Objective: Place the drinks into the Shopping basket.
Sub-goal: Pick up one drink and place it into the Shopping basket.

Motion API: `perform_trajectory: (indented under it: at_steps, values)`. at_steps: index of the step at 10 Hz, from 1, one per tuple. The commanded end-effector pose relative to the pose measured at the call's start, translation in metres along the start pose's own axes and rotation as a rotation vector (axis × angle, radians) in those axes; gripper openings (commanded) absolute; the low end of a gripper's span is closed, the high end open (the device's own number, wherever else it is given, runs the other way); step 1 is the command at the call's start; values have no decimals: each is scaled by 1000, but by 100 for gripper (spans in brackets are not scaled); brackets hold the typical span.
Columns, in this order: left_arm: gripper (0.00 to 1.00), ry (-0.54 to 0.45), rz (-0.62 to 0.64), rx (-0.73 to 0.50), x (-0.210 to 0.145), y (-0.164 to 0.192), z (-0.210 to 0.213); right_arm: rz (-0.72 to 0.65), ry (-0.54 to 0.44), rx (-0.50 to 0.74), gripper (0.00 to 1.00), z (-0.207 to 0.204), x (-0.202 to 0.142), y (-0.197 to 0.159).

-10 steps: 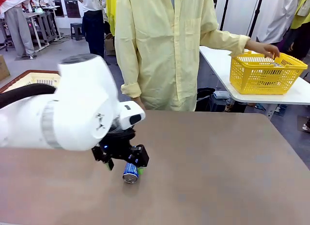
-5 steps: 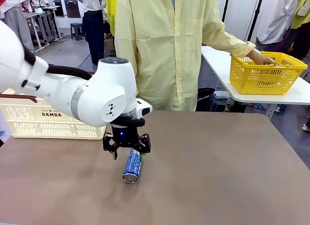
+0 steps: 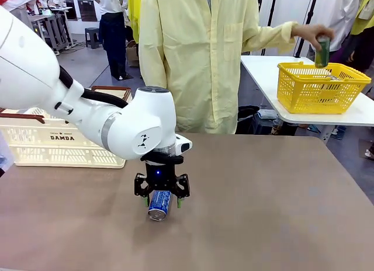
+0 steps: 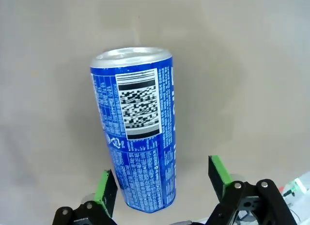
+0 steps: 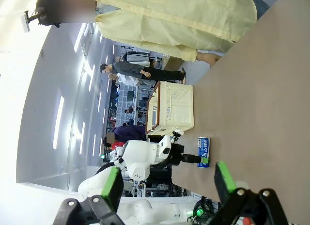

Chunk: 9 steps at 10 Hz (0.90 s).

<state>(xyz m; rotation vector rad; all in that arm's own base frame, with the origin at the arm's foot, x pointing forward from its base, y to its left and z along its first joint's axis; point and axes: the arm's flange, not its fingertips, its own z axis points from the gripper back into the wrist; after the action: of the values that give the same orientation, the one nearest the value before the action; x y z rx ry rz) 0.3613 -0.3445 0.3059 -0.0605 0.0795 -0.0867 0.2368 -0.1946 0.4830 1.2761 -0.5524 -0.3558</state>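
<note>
Blue aluminium marks the one can lying on its side on the brown bench, left of middle and toward the near edge, its end facing the camera; the left claw hangs over it with fingers spread, one green pad on each side, not pinching it. One green can is upright in the person's hand above the one yellow mesh basket on a separate white table. The one Shopping basket sits at the bench's far left corner; what it holds cannot be seen. In the left wrist view, the blue can lies between the wide-open fingers of the left claw, the left pad just beside it and the right pad clearly apart. In the right wrist view, the right claw is spread wide and grips nothing, off the bench; farther away are the blue can under the left claw and the Shopping basket by the bench edge.
</note>
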Motion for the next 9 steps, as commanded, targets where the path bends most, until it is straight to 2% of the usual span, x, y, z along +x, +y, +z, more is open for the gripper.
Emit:
perform_trajectory:
  at_steps: [1, 5, 6, 7, 9]
  values:
    - [100, -5, 46, 20, 9, -4, -5, 18, -12, 23, 100, -1, 2, 2]
    - [100, -11, 37, 26, 10, -2, -9, 18, -12, 23, 100, -1, 2, 2]
    - [40, -4, 38, 28, 10, -2, -9, 18, -12, 23, 100, -1, 2, 2]
    - [0, -14, 33, 31, 9, -2, -9, 18, -12, 23, 100, -1, 2, 2]
    - [0, -40, 39, 22, 8, 1, -4, 18, -12, 23, 100, -1, 2, 2]
